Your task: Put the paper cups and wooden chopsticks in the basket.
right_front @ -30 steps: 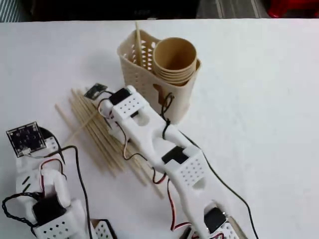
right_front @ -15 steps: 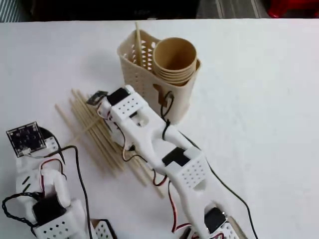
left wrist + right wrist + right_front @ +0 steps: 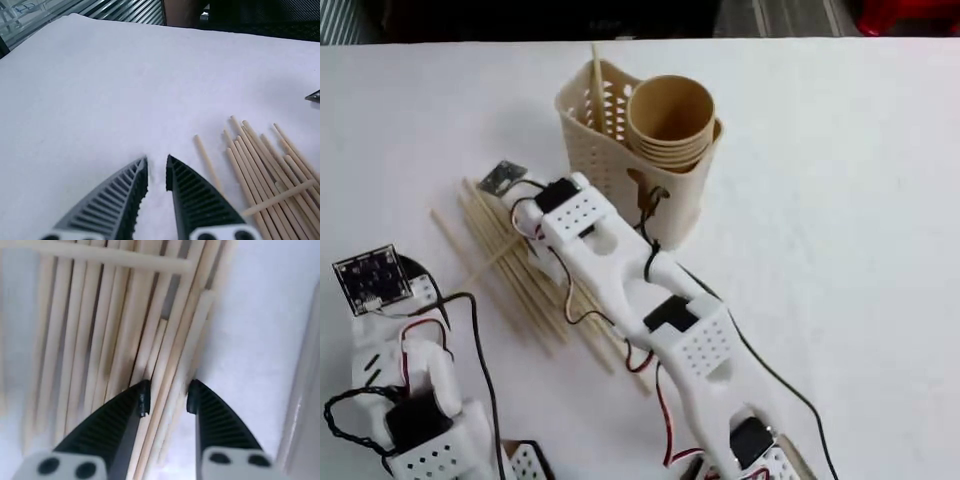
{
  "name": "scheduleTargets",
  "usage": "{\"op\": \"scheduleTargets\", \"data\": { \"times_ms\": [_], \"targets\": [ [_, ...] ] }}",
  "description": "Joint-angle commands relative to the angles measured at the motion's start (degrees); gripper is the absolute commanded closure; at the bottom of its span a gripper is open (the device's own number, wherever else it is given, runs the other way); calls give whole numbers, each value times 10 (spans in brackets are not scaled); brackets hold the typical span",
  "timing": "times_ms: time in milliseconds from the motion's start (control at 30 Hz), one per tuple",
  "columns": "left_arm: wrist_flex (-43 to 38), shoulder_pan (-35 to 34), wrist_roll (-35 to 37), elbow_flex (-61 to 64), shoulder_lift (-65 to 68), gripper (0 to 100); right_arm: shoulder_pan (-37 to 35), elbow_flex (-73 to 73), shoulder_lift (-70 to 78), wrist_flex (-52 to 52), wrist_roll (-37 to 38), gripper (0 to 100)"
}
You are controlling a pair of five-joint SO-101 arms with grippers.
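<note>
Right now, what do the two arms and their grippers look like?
Both arms are white printed shells with grids of small holes and black servo blocks. The right arm has black and red cables running along it. The left arm carries looped black and red wires and a square black circuit board. The left gripper and right gripper have black, ribbed, tapering fingers on white bases.

Right gripper [image 3: 167, 396]: two black ribbed fingers [image 3: 122, 417], parted, tips low over a pile of pale round wooden chopsticks [image 3: 95, 330]. About two sticks lie in the gap between the tips; contact cannot be told. The sticks run side by side, touching. One crosswise stick [image 3: 100, 254] lies over them. White tabletop [image 3: 250, 315] borders the pile.
</note>
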Motion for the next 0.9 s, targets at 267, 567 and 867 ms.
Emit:
{"op": "scheduleTargets", "data": {
  "times_ms": [267,567,867],
  "targets": [
    [-27,-1,2,5,-8,916,-5,-7,-53,29,1,981],
    [-28,-1,2,7,-8,916,-4,-5,-146,111,-25,981],
    [-46,-1,1,20,-8,916,-4,-4,-276,176,-51,981]
  ]
}}
